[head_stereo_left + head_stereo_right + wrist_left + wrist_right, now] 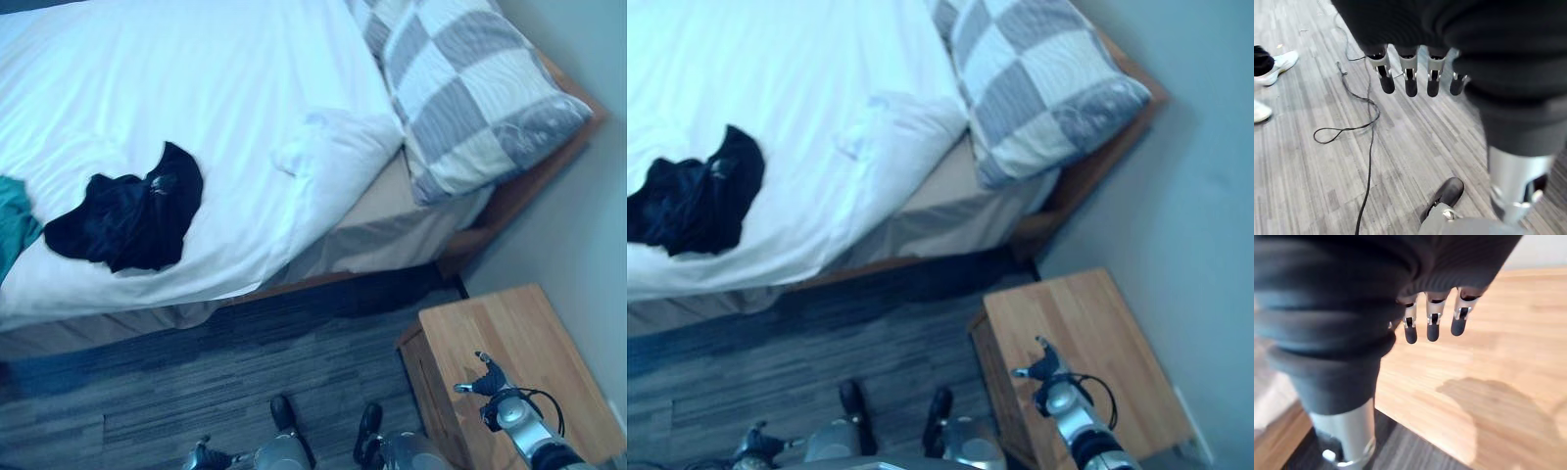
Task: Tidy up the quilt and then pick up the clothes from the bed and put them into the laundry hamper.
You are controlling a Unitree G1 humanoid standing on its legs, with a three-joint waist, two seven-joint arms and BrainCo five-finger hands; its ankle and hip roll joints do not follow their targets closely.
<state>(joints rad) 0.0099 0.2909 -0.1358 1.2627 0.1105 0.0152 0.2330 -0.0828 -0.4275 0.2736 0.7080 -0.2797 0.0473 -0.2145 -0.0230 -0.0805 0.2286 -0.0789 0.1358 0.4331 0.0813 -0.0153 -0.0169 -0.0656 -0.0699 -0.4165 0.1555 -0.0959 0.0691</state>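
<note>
1. My right hand (1432, 325) hangs over the wooden nightstand (524, 357), fingers loosely straight, holding nothing.
2. My left hand (1410, 81) hangs low above the floor (1312, 186), fingers relaxed, empty too.
3. The black garment (127, 217) lies crumpled on the white quilt (196, 78), well left of the checked pillow (470, 88); a teal piece (15, 227) sits just beyond it.
4. It looks soft, light and limp, so I'd pinch a bunched fold at its middle.

My white quilt (196, 88) lies mostly flat, a crumpled black garment (127, 220) at its 8 o'clock, teal cloth (15, 225) just beyond.
</note>
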